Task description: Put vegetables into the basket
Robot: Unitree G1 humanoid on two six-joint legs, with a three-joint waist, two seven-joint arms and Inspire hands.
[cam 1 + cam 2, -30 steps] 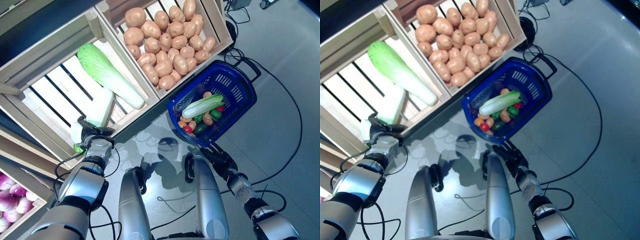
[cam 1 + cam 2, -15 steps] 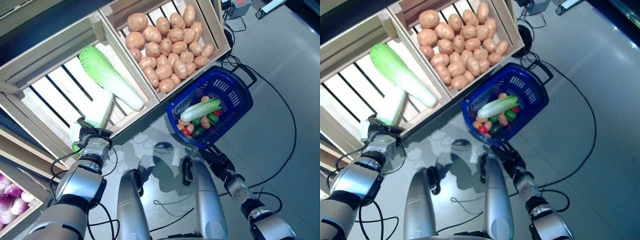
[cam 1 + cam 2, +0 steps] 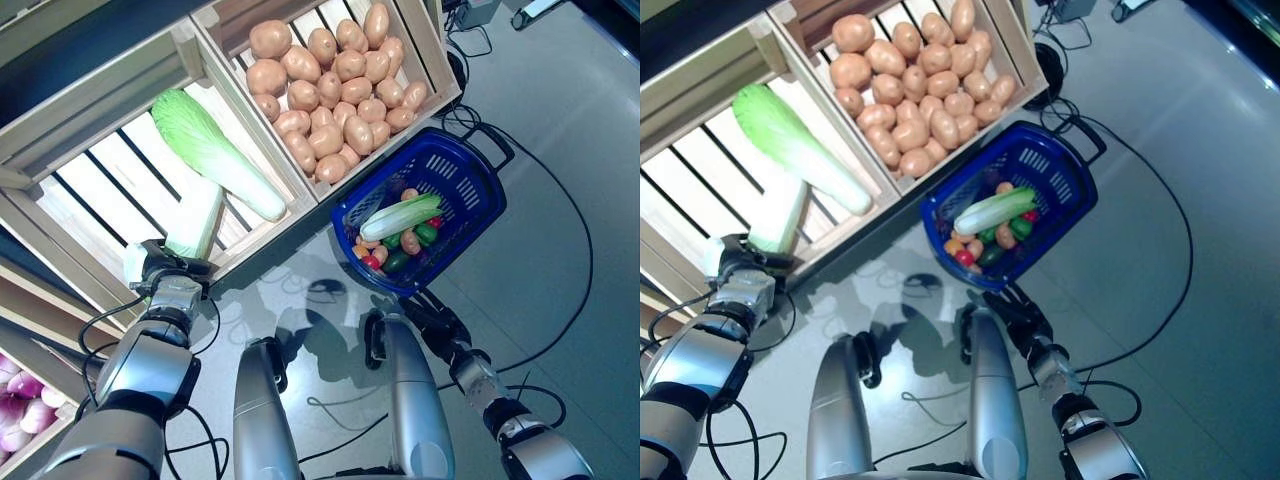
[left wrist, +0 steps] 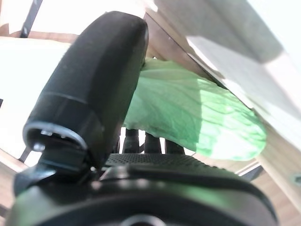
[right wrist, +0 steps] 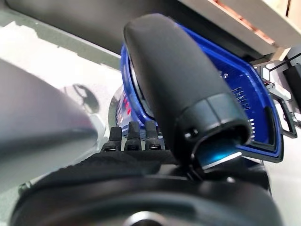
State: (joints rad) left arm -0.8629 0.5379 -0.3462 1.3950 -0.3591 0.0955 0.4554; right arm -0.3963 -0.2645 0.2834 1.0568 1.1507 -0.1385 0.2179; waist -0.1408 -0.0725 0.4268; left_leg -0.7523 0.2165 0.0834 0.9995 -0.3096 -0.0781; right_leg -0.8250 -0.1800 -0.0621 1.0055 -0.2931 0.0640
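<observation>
Now left hand (image 3: 160, 272) grips a cabbage (image 3: 192, 220).

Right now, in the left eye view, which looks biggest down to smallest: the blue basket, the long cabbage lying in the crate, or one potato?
1. Blue basket, largest.
2. Long cabbage; nearly as long as the basket, but much narrower.
3. One potato, clearly smallest.

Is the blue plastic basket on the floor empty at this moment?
No, the blue plastic basket already holds a pale green cabbage lying on top of several small red, green and orange vegetables.
</observation>
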